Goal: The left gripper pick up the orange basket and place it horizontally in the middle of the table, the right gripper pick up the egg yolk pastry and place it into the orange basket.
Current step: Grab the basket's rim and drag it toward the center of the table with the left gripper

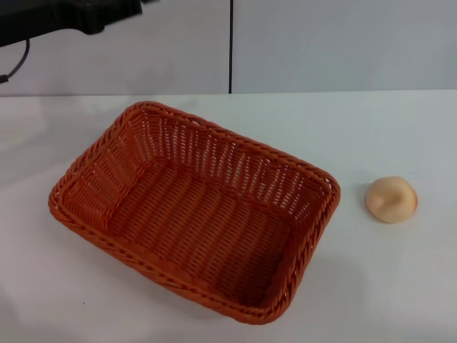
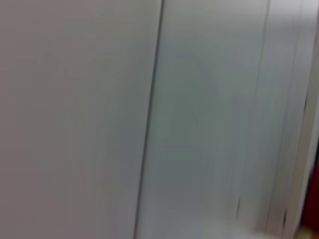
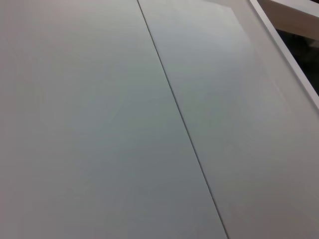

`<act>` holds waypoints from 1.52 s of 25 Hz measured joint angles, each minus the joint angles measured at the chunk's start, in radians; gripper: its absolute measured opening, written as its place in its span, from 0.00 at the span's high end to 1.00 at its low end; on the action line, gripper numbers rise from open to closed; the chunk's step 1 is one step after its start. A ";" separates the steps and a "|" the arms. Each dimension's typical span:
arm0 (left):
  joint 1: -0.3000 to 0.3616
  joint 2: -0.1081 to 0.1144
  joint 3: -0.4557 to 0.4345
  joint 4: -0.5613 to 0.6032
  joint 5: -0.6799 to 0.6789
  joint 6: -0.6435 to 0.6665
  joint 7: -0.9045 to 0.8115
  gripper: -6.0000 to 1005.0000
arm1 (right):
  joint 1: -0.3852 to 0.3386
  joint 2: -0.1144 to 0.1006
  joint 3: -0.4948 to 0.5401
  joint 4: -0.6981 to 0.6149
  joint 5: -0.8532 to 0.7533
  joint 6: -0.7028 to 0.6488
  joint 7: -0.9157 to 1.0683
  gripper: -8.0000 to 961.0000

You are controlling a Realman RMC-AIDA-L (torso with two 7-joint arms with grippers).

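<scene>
Orange basket (image 1: 193, 214) is lying skewed on the white bench (image 1: 400, 286), still needing to be set level at mid-bench. Egg yolk pastry (image 1: 390, 199) is sitting well to the right of the basket, outside it, untouched. A dark part of the left arm (image 1: 64, 18) is showing beyond the basket's far-left corner; neither end effector's fingers are showing, so finger state cannot be told

Of my own body I see only a matte black, blocky part of my left arm (image 1: 68, 16) with rounded edges and a thin black cable (image 1: 18, 63) curving down from it.
</scene>
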 joint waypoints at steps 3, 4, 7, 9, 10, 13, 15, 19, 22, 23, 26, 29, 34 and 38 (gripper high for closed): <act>-0.019 0.001 -0.006 0.069 0.124 0.007 -0.101 0.43 | 0.003 -0.001 0.001 -0.004 0.001 0.002 0.000 0.14; -0.030 0.001 -0.010 0.110 0.200 0.017 -0.158 0.43 | 0.005 -0.001 0.001 -0.006 0.001 0.004 0.000 0.14; -0.045 -0.002 -0.012 0.175 0.301 0.046 -0.234 0.43 | 0.013 -0.002 0.002 -0.015 0.001 0.020 0.000 0.14; -0.058 -0.013 -0.013 0.250 0.378 0.080 -0.294 0.43 | 0.020 -0.002 0.002 -0.018 0.002 0.034 0.000 0.14; -0.054 -0.026 -0.013 0.283 0.402 0.092 -0.308 0.43 | 0.026 -0.002 0.002 -0.019 0.002 0.042 0.000 0.14; -0.048 -0.039 -0.012 0.296 0.416 0.097 -0.314 0.41 | 0.027 -0.002 0.002 -0.020 0.002 0.045 0.000 0.14; -0.037 -0.046 0.001 0.283 0.441 0.096 -0.317 0.41 | 0.029 -0.002 0.003 -0.024 0.002 0.053 0.000 0.14; -0.041 -0.047 0.033 0.232 0.505 0.092 -0.319 0.35 | 0.032 -0.003 0.003 -0.030 0.002 0.063 0.000 0.14; -0.056 -0.048 0.047 0.207 0.557 0.091 -0.319 0.31 | 0.036 -0.004 0.002 -0.033 0.002 0.064 0.000 0.14; -0.062 -0.048 0.051 0.200 0.569 0.090 -0.318 0.29 | 0.038 -0.004 0.002 -0.035 0.002 0.065 0.000 0.14; -0.078 -0.048 0.053 0.188 0.605 0.083 -0.320 0.24 | 0.042 -0.004 0.002 -0.038 0.002 0.066 0.000 0.15; -0.095 -0.051 0.054 0.181 0.676 0.065 -0.343 0.22 | 0.045 -0.002 0.001 -0.038 0.002 0.068 0.000 0.15; -0.106 -0.053 0.059 0.153 0.731 0.033 -0.362 0.23 | 0.045 -0.002 -0.002 -0.038 -0.001 0.080 0.000 0.15; -0.107 -0.053 0.056 0.126 0.734 0.025 -0.363 0.23 | 0.045 0.000 -0.003 -0.038 -0.001 0.082 0.000 0.15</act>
